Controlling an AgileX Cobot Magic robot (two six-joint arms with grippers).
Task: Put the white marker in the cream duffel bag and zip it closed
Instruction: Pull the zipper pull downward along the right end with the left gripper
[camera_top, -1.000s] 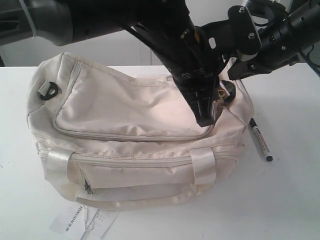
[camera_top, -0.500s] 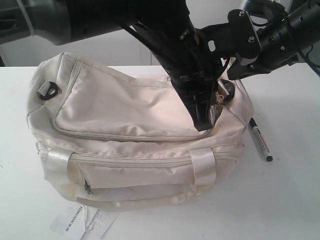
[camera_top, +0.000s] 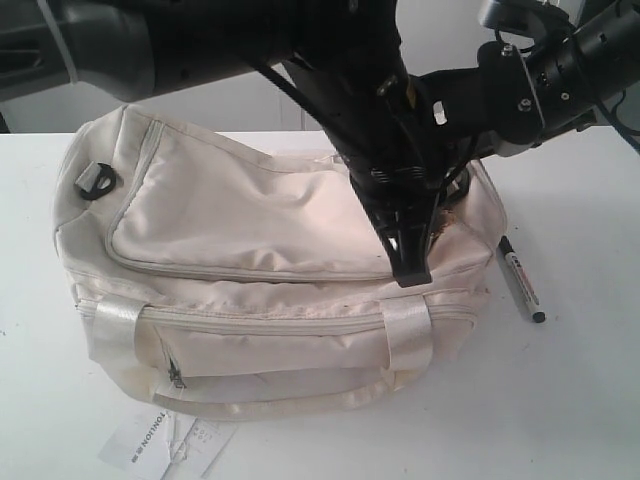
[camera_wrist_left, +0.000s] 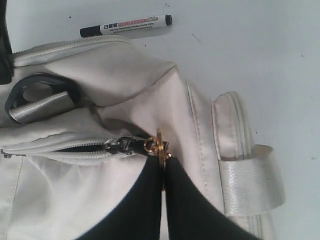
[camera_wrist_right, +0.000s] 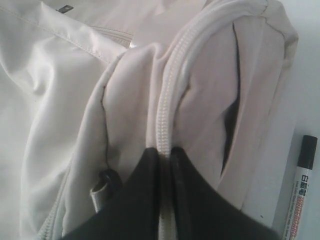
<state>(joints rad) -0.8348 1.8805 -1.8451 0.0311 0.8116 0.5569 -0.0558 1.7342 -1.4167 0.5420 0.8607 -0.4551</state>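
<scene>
The cream duffel bag (camera_top: 250, 210) lies on the white table. The white marker (camera_top: 520, 282) rests on the table just beyond the bag's right end, outside the bag. My left gripper (camera_top: 412, 272) reaches across to that end and is shut on the gold zipper pull (camera_wrist_left: 159, 146); behind the slider a dark slit of open zip (camera_wrist_left: 80, 148) shows. My right gripper (camera_wrist_right: 165, 151) is shut on the bag's raised zipper seam (camera_wrist_right: 167, 95). In the exterior view its fingers are hidden behind the left arm. The marker (camera_wrist_left: 127, 26) (camera_wrist_right: 300, 197) shows in both wrist views.
A printed white paper tag (camera_top: 160, 440) lies at the table's front edge below the bag. A black D-ring (camera_top: 97, 181) sits on the bag's left end, another (camera_wrist_left: 40, 90) near the left gripper. Satin handles (camera_top: 405, 335) hang at the front.
My left gripper has moved down the bag's right end toward the front, still holding the zipper pull. The right arm has shifted slightly right. Neither the marker nor the tag has moved.
</scene>
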